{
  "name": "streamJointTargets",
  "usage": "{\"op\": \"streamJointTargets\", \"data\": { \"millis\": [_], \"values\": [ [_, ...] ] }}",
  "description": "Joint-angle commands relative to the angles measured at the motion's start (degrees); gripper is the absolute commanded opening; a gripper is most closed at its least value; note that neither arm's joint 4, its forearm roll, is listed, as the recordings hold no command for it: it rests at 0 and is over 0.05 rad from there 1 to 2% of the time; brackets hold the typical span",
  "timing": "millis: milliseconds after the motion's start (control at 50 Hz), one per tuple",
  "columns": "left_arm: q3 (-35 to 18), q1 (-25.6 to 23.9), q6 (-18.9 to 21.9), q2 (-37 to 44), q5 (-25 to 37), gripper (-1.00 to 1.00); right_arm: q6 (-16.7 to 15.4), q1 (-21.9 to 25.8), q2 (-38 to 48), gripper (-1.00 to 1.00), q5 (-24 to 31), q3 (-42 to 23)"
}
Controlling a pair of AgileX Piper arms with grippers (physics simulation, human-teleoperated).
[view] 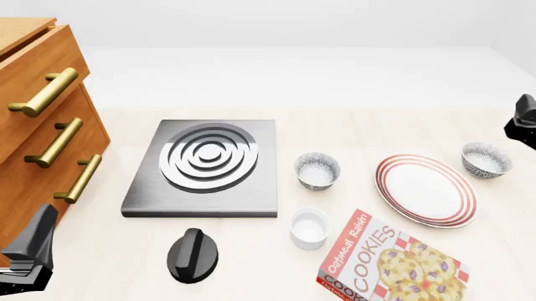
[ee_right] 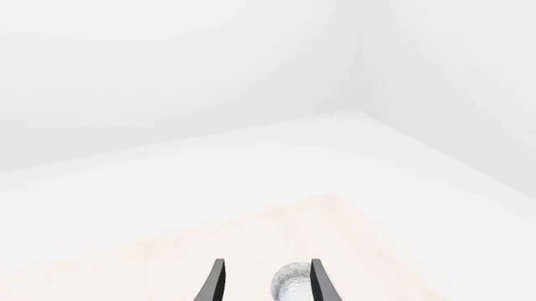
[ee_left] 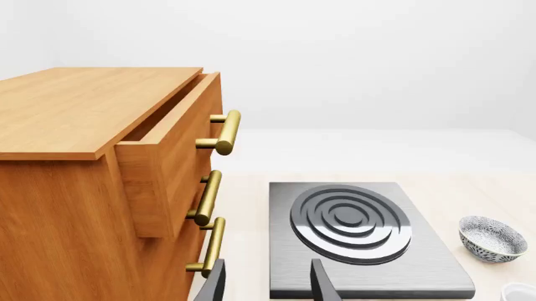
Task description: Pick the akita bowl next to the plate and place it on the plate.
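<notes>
Your target, the akita bowl [view: 486,160], sits upright on the table just beside the far right edge of the plate [view: 426,189], very close to its rim though you cannot tell from the front view whether they touch. It is empty, with a speckled grey outside and a whitish inside. The plate lies flat with nothing on it, its red rings facing up.

Your right gripper [ee_right: 265,281] hangs above the table's far right corner, and in its wrist view the fingers are spread apart with the akita bowl [ee_right: 290,282] showing between them, well below and not held. In the front view only a dark part of that gripper [view: 523,120] shows at the right edge, just beyond the bowl.

Your left gripper [ee_left: 266,282] is also spread and holds nothing; it sits at the near left, in front of the wooden drawer cabinet [view: 34,119], whose top drawer [ee_left: 172,147] stands partly pulled out.

A second speckled bowl [view: 317,170] stands to the left of the plate, between it and the stove burner [view: 206,164]. Nearer to you are a plain white cup [view: 309,227], a cookie box [view: 392,264] lying flat, and a black knob [view: 192,254].
</notes>
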Motion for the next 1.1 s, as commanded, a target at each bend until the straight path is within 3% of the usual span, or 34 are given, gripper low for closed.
{"op": "streamJointTargets", "data": {
  "millis": [20, 1100],
  "values": [
    [0.0, 0.0, 0.0, 0.0, 0.0, 1.00, 0.5, -1.1, 0.9, 1.00, -0.1, -0.6],
    [0.0, 0.0, 0.0, 0.0, 0.0, 1.00, 2.4, -5.5, 6.0, 1.00, -1.3, -3.0]
  ]
}}
